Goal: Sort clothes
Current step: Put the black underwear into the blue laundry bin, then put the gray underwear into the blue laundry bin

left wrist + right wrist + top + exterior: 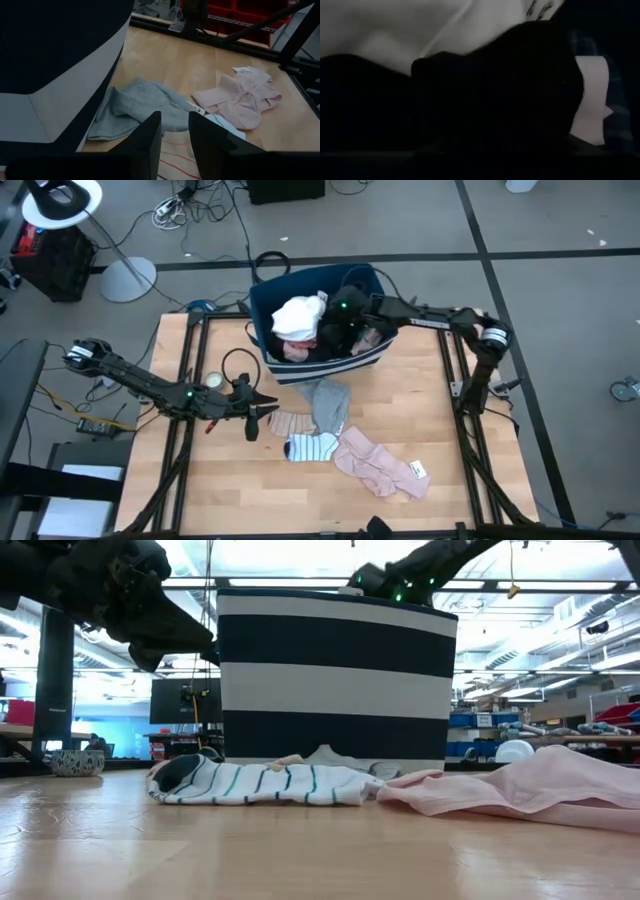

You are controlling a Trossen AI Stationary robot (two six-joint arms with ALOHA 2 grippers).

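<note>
Left tool (174, 145) slightly spread, empty, above limp pale striped sock (135, 107); soft, light—pinch a raised fold. Right tool's state: cannot tell.

No text, label or number can be read anywhere.
</note>
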